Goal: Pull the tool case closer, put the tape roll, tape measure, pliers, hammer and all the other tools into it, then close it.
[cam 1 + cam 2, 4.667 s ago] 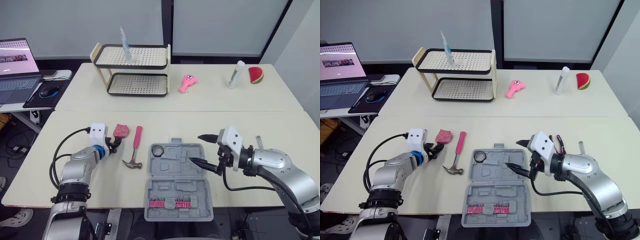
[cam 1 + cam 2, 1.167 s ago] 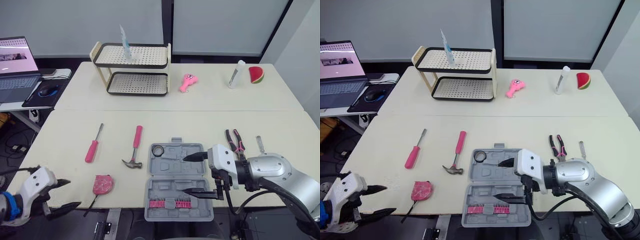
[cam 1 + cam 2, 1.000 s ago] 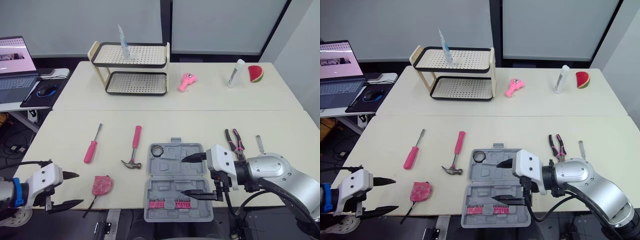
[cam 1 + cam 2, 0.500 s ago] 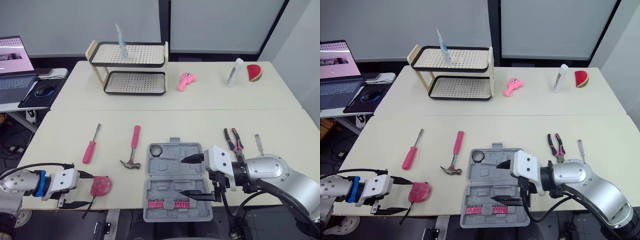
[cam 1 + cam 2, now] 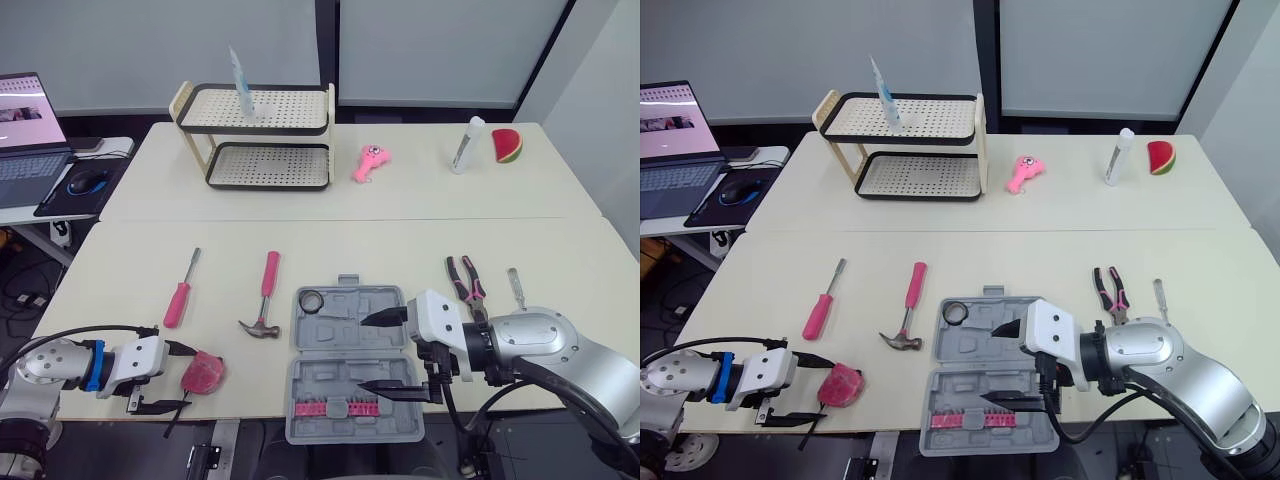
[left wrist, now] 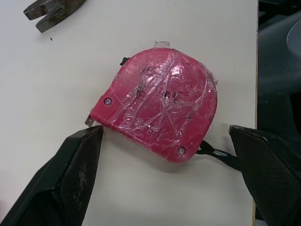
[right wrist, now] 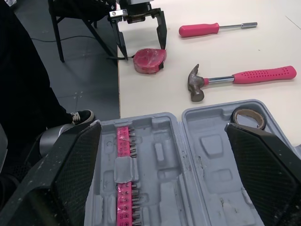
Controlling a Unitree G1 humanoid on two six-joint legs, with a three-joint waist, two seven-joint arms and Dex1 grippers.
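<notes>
At the far left, our left gripper point(image 5: 188, 377) is spread, a finger on either side of the tape measure point(image 5: 203, 372), which lies near the table's front edge and is not yet pinched. Next come the screwdriver point(image 5: 180, 298) and hammer point(image 5: 266, 290), both loose on the table. The case point(image 5: 345, 388) lies open close to us, with the tape roll point(image 5: 314, 299) in its far left pocket. Our right gripper point(image 5: 364, 352) hangs spread over the case, holding nothing. The pliers point(image 5: 466, 282) and a small grey tool point(image 5: 514, 288) lie to its right. We judge the pull done and one tool packed. The others and the closing remain.
</notes>
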